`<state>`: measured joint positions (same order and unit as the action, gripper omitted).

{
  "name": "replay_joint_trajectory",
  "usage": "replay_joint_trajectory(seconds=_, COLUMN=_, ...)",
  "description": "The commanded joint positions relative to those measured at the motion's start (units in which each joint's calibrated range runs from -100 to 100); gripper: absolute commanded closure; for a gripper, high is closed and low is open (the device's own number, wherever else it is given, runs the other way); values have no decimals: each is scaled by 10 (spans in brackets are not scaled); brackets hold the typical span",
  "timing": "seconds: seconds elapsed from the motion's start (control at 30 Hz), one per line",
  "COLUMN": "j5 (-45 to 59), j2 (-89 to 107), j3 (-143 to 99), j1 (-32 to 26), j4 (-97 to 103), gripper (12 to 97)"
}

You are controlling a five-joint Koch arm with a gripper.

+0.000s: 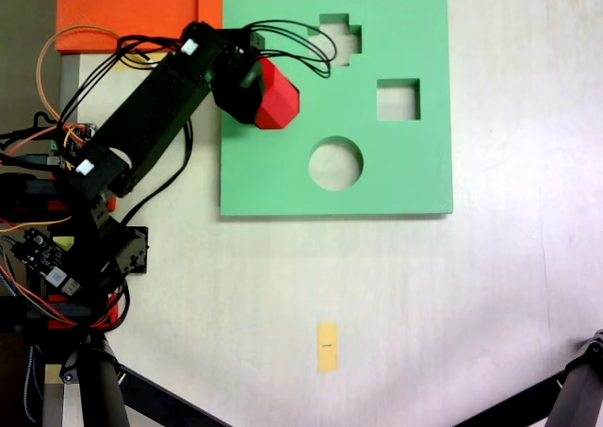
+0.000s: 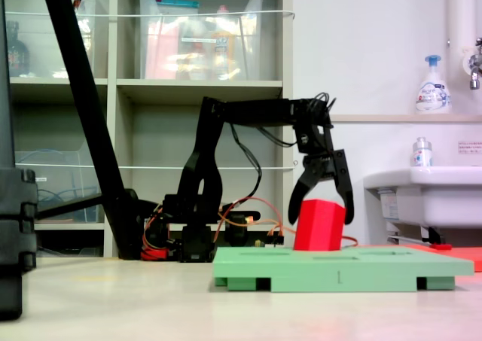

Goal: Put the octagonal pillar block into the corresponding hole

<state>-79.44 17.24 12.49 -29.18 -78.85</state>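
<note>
The claw [image 2: 324,209] grips the octagonal pillar block [image 2: 319,225] near the green board [image 1: 283,177]'s left edge; its hole is hidden, so a slight twist could jam its corners.

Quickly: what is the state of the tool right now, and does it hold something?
Tool: closed on the red block, which stands on the green board.

Octagonal pillar block [image 2: 319,225]: matt red foam, smooth faces
Green board [image 1: 283,177]: matt foam, flat and even
Gripper [image 2: 322,211]: black plastic, slight sheen
Table [image 1: 424,304]: pale, smooth, dull finish
Orange sheet [image 1: 122,8]: matt foam
Sink [image 2: 429,187]: white, glossy
</note>
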Motion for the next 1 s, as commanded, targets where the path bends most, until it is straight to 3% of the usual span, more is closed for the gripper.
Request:
replay_joint_trajectory(seconds=0.0, j5=-3, j2=4, j3=9, j1=1, j4=19, gripper=632)
replay_joint_trajectory(seconds=0.67, j5=2, j2=4, j3=-9, j1=14, j4=22, gripper=601)
replay_joint_trajectory(seconds=0.97, j5=6, j2=5, j3=-23, j1=18, j4=23, gripper=517)
